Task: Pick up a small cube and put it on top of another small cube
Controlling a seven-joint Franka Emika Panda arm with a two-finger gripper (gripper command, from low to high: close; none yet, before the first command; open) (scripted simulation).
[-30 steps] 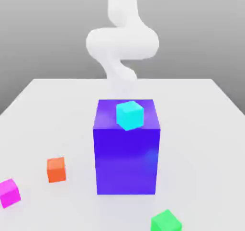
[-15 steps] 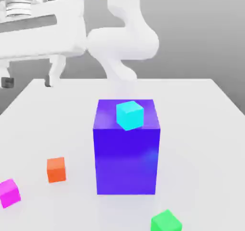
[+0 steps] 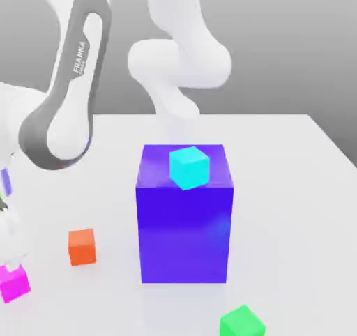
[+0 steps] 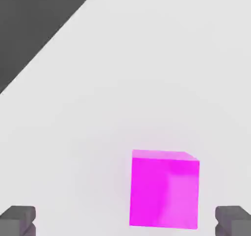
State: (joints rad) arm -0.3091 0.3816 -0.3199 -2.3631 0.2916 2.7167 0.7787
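- the pink cube (image 3: pixel 14 284) sits on the table (image 3: pixel 293 188) at the exterior view's far left, near the front, with the orange cube (image 3: pixel 81 247) just beside it toward the big blue block (image 3: pixel 184 223).
- the gripper (image 4: pixel 125 221) is spread wide, holding nothing. in the hand view one fingertip (image 4: pixel 18 221) and the other (image 4: pixel 234 221) stand on either side of the pink cube (image 4: pixel 164 189), both apart from it.
- step in hand looks like lining up for the grab. the cube isn't centred in the gap, it's closer to one finger, so i'd shift sideways a bit before closing or it may get shoved.
- also go low enough that the pads meet the flat faces, not the top edge.
- the exterior view gives the layout: a cyan cube (image 3: pixel 189 166) on top of the block and a green cube (image 3: pixel 242 323) at the front.
- the hand view gives what that one can't: the finger gap and the offset. in the exterior view the left edge cuts off part of the hand.
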